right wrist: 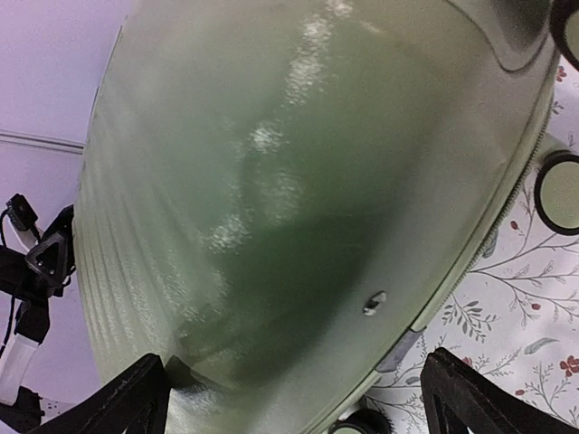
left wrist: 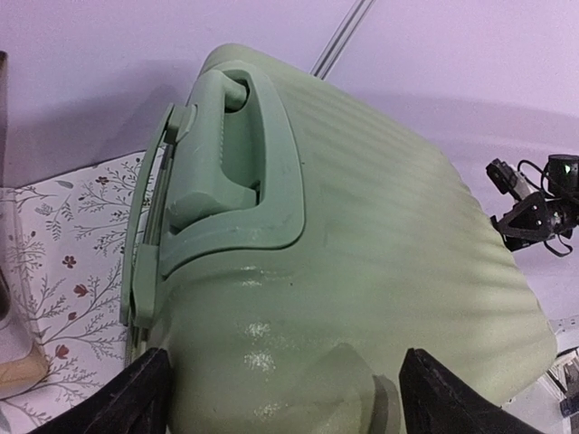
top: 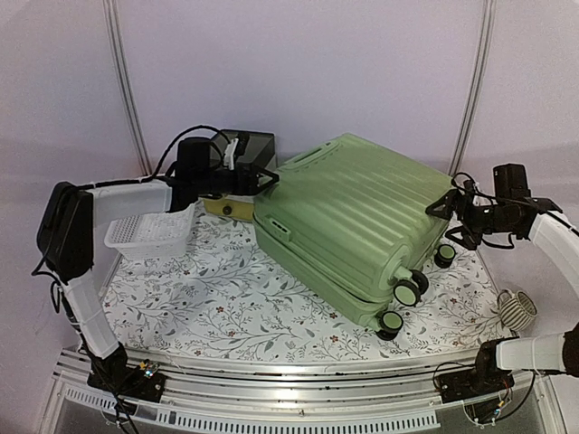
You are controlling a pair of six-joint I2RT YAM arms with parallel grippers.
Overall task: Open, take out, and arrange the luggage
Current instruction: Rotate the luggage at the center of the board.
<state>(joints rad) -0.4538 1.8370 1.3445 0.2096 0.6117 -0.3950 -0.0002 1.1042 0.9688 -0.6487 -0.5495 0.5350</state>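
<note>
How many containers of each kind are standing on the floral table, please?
Green suitcase: 1
White mesh basket: 1
Dark-lidded drawer box: 1
Total: 3

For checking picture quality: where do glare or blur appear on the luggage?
Right wrist view: the luggage looks soft and blurred, with white glare patches up top. Left wrist view: small glare spots low on its shell, handle sharp. Top view: even light, no glare.

Floral-patterned table point(top: 226, 307) under closed green luggage point(top: 353, 217), white mesh basket point(top: 149, 235) and small dark-lidded box point(top: 253, 149) behind
</note>
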